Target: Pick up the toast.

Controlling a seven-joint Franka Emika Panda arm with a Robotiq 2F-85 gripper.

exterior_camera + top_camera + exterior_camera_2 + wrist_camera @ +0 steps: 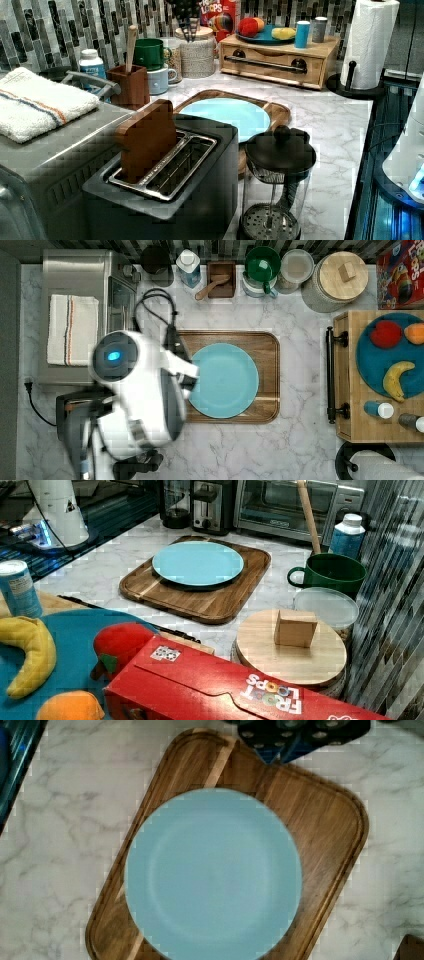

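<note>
Marble tabletop (300, 440) is being spanned by the white arm (145, 395). Black toaster (200, 200) is being occupied by 1 toast (146, 140), standing upright in the slot nearer the left view's left. Claw state is almost closed.

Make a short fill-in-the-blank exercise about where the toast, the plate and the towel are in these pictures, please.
1. The toast stands upright in a slot of the black ____.
2. The blue plate lies on a wooden ____.
3. The striped towel lies folded on top of the toaster ____.
4. On the plate there is ____.

Missing words: toaster; board; oven; nothing
</note>
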